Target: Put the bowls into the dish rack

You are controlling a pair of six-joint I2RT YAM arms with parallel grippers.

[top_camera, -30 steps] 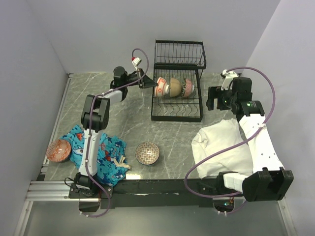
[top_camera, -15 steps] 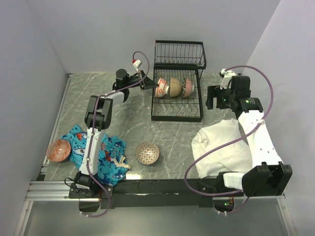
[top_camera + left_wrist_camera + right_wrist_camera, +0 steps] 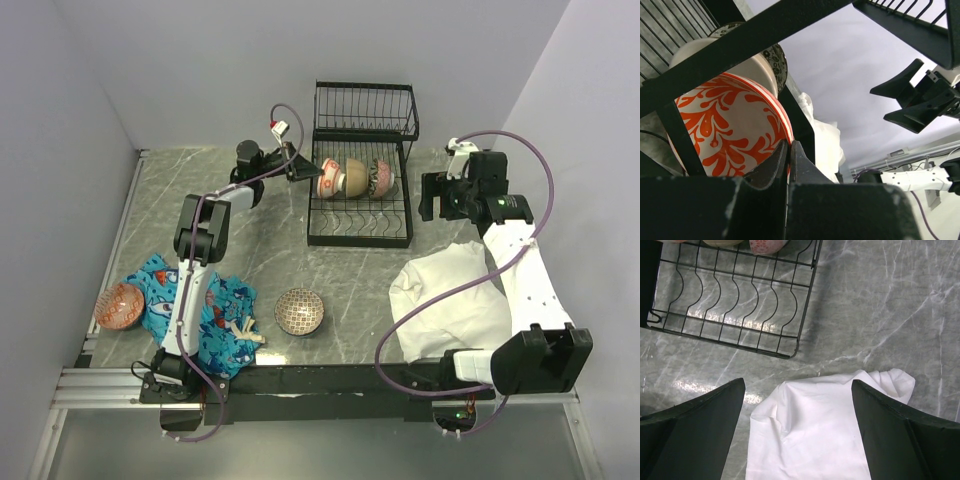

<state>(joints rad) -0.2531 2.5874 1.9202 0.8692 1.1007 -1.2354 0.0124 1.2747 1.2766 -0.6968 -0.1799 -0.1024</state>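
**While the left gripper holds a bowl at the rack: two bowls not yet loaded**

Taking the table (image 3: 260, 235) as a dial in the top view, 12 at the far wall:

- 8 o'clock: red bowl (image 3: 119, 306), at the edge of the blue cloth (image 3: 205, 300) that lies at its 3 o'clock.
- 6 o'clock: netted bowl (image 3: 299, 311), upright on bare table, apart from everything.
- Judgement: three of five bowls are in.

The left gripper (image 3: 300, 168) reaches to the 9 o'clock end of the dish rack (image 3: 360, 240), clamped on the rim of the orange-and-white bowl (image 3: 327, 178). That bowl stands on edge in the lower tier, first in a row. The cream bowl (image 3: 352, 177) is against it at 3 o'clock, with the dark-patterned bowl (image 3: 381, 178) beyond. Standing them on edge presumably lets the wires hold them and packs the row tight. A rim pinch suits lowering a bowl between wires. I see nothing in the upper basket.

The right gripper (image 3: 432, 197) hovers at the rack's 3 o'clock side, jaws spread wide with nothing between them. It is probably parked clear of the working arm. The white cloth (image 3: 450, 295) lies at 4 o'clock.

View notes:
- The left wrist camera alone shows the grip: fingers (image 3: 775, 165) pressed together over the rim, a rack bar crossing in front. The top view is too small for this.
- The right wrist camera shows unfilled slots on the rack's 6 o'clock side and the white cloth below. The racked bowls are only slivers at its top edge.
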